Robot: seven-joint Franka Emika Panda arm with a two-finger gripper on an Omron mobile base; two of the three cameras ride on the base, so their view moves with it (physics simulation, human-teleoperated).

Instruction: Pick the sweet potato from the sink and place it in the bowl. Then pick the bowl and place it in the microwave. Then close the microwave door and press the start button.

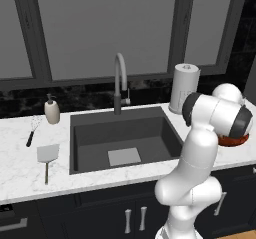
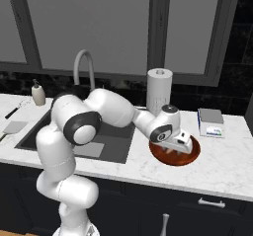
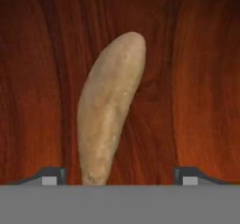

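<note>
Two fingers (image 3: pixel 117 176) stand spread wide apart, released, either side of the sweet potato (image 3: pixel 110 108), which lies inside the bowl (image 2: pixel 190 157) on the tabletop (image 2: pixel 222 166) right of the sink (image 1: pixel 122 138).

A kitchen: sink (image 1: pixel 90 133), faucet (image 1: pixel 119 78), marble counter (image 1: pixel 20 168), paper towels (image 1: pixel 183 88)
</note>
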